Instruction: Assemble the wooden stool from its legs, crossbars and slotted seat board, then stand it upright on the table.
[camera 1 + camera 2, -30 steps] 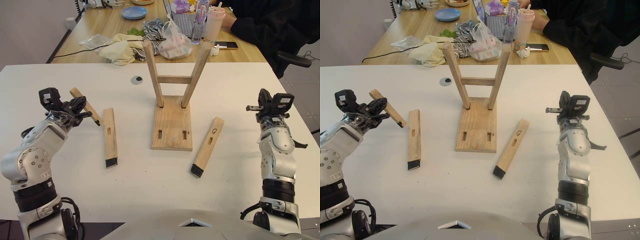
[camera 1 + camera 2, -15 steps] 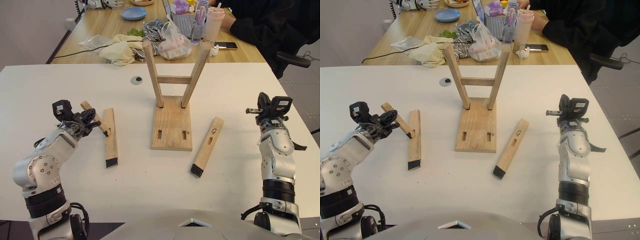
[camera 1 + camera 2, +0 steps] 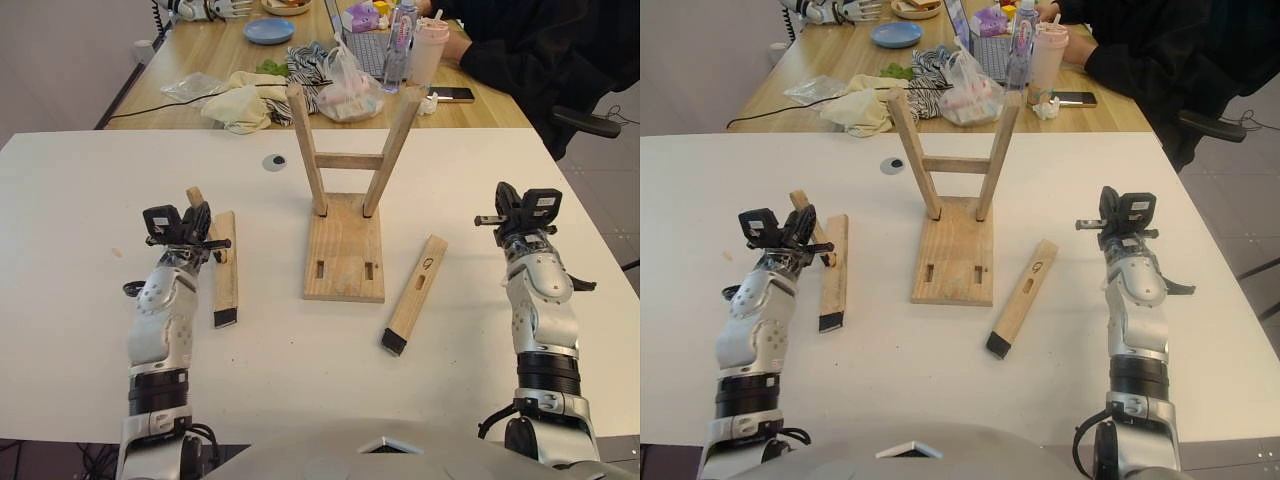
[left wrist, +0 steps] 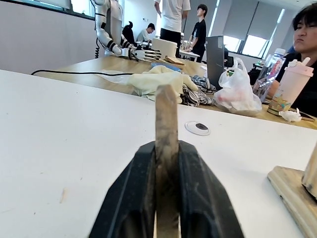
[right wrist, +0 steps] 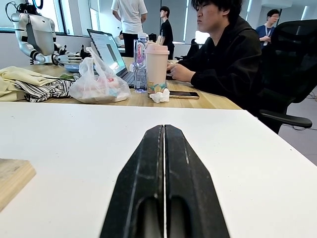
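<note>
The fingers (image 4: 141, 188) of the left gripper (image 4: 167, 151) are covering the lower stretch of the crossbar (image 4: 166, 114), so its near end is lying out of sight. The seat board (image 4: 290, 191) is running off the frame edge, cropped together with what is probably a leg (image 4: 311, 171).

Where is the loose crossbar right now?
The crossbar is clamped in the left pincer over the left of the table, just left of the leg lying beside the seat board.
</note>
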Action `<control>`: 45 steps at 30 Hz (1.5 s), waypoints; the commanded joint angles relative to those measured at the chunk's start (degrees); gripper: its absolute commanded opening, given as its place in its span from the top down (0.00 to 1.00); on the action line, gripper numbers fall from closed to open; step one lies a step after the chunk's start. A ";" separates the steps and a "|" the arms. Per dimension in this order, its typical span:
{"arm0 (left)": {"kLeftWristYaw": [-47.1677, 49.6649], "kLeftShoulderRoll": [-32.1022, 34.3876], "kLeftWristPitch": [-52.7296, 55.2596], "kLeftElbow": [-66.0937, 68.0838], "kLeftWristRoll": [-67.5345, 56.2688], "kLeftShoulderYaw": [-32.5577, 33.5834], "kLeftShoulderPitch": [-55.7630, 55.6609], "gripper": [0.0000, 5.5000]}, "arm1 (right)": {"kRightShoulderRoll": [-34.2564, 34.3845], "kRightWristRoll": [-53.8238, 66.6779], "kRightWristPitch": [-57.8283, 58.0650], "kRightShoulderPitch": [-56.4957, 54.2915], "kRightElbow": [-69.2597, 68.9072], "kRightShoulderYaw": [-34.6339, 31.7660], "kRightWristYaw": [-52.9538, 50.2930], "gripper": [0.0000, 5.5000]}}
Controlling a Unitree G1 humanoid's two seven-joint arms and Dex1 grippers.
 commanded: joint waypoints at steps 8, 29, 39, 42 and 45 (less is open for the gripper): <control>-1.99 -3.44 -12.70 7.95 0.77 0.83 -8.52 0.93 | 0.70 3.20 1.34 -4.40 -5.85 1.92 3.43 1.00; 8.73 -13.91 15.13 -29.42 -34.20 -1.63 -17.47 0.93 | 13.83 17.95 31.57 -21.41 -23.87 30.82 12.25 1.00; -2.83 -1.97 16.96 -34.30 -27.60 -2.60 -12.31 0.93 | 12.34 13.52 31.51 -23.60 -17.78 23.18 7.42 1.00; -5.00 1.45 18.26 -35.50 -26.39 -2.63 -10.68 0.93 | 12.20 13.18 31.59 -23.30 -17.73 22.10 7.27 1.00; -4.17 2.37 18.07 -35.25 -25.68 -1.10 -9.53 0.93 | 12.07 12.17 31.56 -22.26 -18.08 22.13 7.48 1.00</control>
